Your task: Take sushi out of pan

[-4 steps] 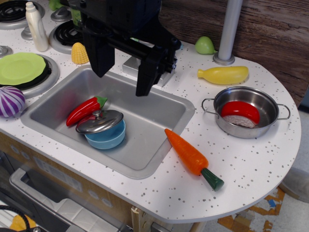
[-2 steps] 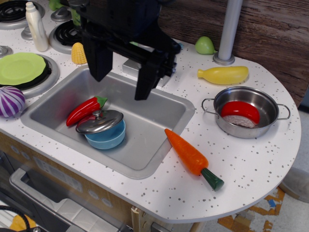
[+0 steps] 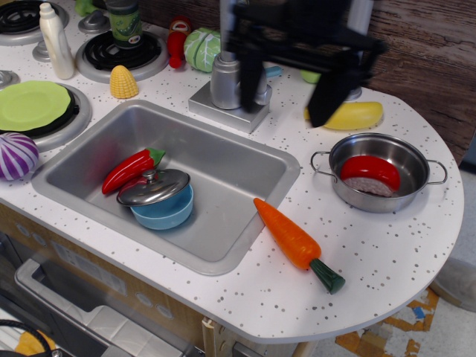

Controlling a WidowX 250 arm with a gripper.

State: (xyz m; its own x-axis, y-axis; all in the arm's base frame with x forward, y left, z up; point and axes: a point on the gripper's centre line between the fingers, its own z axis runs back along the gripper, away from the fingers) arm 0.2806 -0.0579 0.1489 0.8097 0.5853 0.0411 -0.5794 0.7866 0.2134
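The sushi point(image 3: 370, 175), with a red top over a white rice base, lies inside the shiny steel pan point(image 3: 407, 192) on the right of the counter. My black gripper point(image 3: 288, 100) is blurred with motion. It hangs open and empty above the counter by the faucet, up and to the left of the pan. Its left finger point(image 3: 251, 88) is near the faucet and its right finger point(image 3: 327, 95) is in front of the yellow squash.
A sink point(image 3: 223, 156) holds a red chili pepper point(image 3: 130, 169) and a blue bowl with a steel lid point(image 3: 160, 197). An orange carrot point(image 3: 297, 243) lies on the counter between sink and pan. A yellow squash point(image 3: 357, 114), the faucet point(image 3: 227, 85) and a grey pole point(image 3: 357, 30) stand behind.
The gripper has moved quickly to the right, from above the sink's back left to near the faucet and the pan. The sushi and pan have not moved.
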